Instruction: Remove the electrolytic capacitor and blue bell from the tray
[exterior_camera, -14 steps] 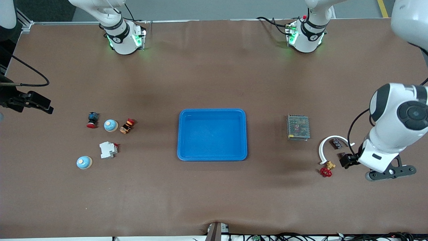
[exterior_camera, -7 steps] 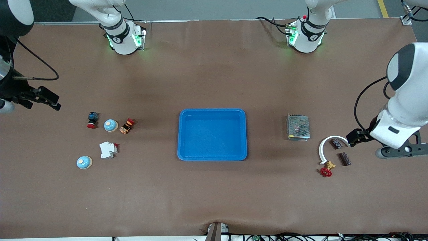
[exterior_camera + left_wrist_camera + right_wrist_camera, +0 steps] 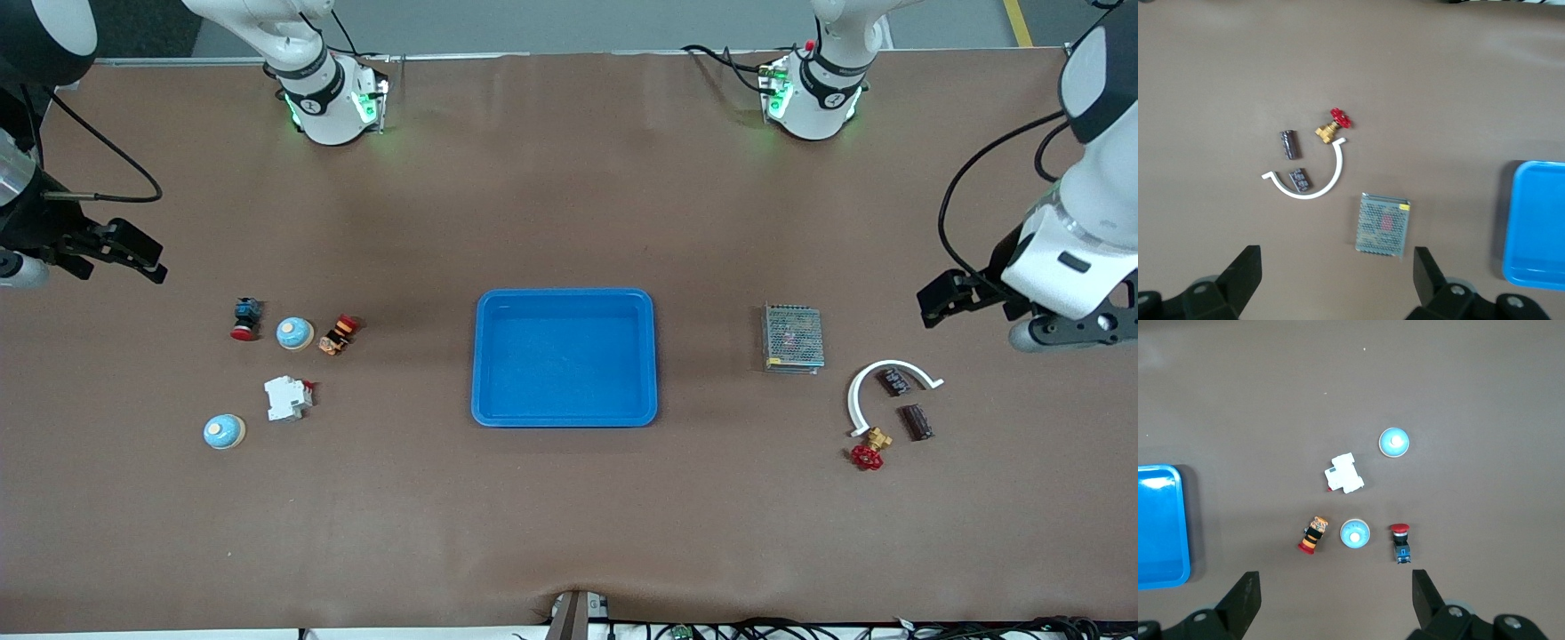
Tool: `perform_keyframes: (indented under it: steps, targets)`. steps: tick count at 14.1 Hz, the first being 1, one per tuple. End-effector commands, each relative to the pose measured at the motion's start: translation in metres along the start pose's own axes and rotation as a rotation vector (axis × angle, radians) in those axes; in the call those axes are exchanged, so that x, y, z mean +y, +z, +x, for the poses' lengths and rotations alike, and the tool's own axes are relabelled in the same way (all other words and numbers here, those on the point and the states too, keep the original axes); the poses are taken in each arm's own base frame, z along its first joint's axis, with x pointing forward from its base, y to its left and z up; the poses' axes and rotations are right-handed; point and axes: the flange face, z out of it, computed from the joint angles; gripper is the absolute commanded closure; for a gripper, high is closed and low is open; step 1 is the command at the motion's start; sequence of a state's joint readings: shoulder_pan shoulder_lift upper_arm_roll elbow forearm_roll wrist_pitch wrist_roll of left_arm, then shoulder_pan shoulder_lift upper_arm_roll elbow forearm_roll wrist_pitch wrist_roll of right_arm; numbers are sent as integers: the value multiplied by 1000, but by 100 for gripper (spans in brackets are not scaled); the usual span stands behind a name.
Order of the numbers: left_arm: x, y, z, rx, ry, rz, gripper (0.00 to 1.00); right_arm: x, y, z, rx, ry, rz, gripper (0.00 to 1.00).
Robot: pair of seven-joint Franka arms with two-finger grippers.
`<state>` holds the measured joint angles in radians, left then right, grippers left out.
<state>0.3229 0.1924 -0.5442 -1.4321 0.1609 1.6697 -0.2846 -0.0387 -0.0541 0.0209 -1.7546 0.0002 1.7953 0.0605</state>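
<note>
Two dark capacitors lie at the left arm's end of the table, one (image 3: 916, 421) (image 3: 1289, 144) beside a white arc and one (image 3: 894, 381) (image 3: 1299, 179) inside it. Two pale blue bells sit at the right arm's end, one (image 3: 294, 333) (image 3: 1354, 533) between two push buttons and one (image 3: 224, 431) (image 3: 1394, 442) nearer the front camera. The blue tray (image 3: 564, 418) lies mid-table with nothing in it. My left gripper (image 3: 944, 298) (image 3: 1335, 261) hangs open over bare table near the capacitors. My right gripper (image 3: 138, 256) (image 3: 1333, 581) hangs open over bare table near the bells. Neither holds anything.
A metal mesh power supply (image 3: 792, 338), a white arc (image 3: 867, 378) and a red-handled brass valve (image 3: 869, 450) lie around the capacitors. A white breaker (image 3: 287, 397), a red and blue button (image 3: 245, 318) and an orange button (image 3: 338, 334) lie by the bells.
The left arm has lifted and swung from over the capacitors toward the robots' side, uncovering them. The right gripper has shifted slightly inward over the table. Both stay open.
</note>
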Motion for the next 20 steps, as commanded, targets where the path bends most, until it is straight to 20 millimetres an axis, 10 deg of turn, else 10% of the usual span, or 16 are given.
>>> perform_keyframes:
  steps: [1,11,20]
  targets:
    - [13,-11,-39,-21,22,16,0,3,-10,-5,6,18,12,0]
    - [-10,-38,-88,-18,124,-32,0,9,-34,-6,9,25,12,0]
    - [-16,-56,-80,-70,115,-36,0,7,-31,-7,-7,24,13,0]
